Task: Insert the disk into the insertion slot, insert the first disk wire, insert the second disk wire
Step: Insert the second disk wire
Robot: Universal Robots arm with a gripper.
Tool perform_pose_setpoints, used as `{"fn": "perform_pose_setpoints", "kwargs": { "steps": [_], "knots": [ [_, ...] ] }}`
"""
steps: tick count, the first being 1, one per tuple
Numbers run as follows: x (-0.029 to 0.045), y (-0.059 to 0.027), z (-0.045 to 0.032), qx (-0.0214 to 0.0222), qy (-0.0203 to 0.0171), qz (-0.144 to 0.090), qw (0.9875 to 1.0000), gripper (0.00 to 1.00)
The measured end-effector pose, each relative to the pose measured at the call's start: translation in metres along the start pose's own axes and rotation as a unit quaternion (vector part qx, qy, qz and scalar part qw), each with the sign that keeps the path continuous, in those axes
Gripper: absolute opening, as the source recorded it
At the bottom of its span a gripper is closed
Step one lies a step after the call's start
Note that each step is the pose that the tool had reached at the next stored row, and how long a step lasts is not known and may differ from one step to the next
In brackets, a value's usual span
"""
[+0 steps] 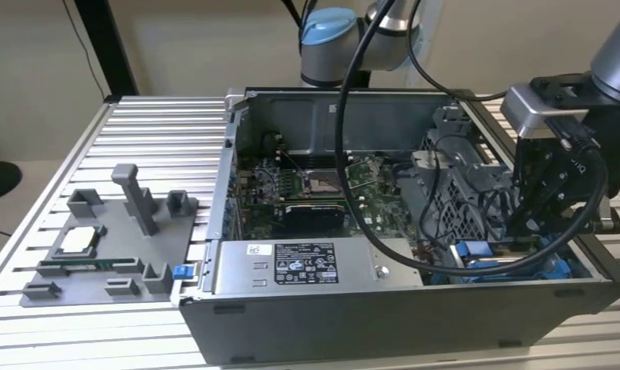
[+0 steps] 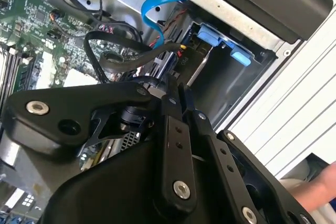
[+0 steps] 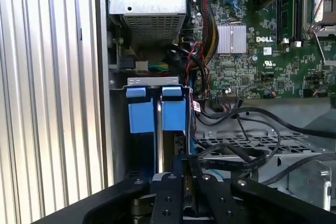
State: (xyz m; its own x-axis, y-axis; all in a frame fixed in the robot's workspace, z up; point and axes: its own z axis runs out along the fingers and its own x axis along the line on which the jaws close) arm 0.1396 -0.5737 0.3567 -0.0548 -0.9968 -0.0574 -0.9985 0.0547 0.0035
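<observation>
**Pincer low over the drive bay corner of the open case**

Open computer case (image 1: 413, 324) lying on the ribbed metal surface (image 1: 135, 139). Inside it, toward the exterior view's right: the insertion slot (image 3: 118, 124), grey sheet metal against the case wall, with two blue plastic tabs (image 3: 156, 109) at its mouth. Disk (image 3: 169, 145) apparently seated there already, glimpsed as a thin metal edge below the tabs, most of it hidden. Pincer (image 3: 185, 187) directly over the slot, fingers (image 2: 176, 150) drawn nearly together; impossible to tell whether anything sits between them. Black cable (image 2: 121, 51) looped just beside the fingertips in the second wrist view, a light blue flat cable (image 2: 155, 9) arching beyond it toward the slot. Grey power-supply box (image 1: 300, 266) with its white label next to the slot, along the case's near wall. Motherboard (image 1: 300, 185) further in. Grey parts fixture (image 1: 115, 239) on the surface, right beside the case, at the exterior view's left.
</observation>
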Motion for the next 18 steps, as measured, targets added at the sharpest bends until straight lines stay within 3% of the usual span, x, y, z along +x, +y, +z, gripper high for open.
{"fn": "perform_pose_setpoints", "kwargs": {
  "steps": [10, 18],
  "knots": [
    [0.0002, 0.0, 0.0021, 0.0052, -0.0002, 0.0, 1.0, 0.0],
    [0.0001, 0.0001, 0.0028, 0.0059, -0.0004, 0.0, 1.0, 0.0]
  ]
}}
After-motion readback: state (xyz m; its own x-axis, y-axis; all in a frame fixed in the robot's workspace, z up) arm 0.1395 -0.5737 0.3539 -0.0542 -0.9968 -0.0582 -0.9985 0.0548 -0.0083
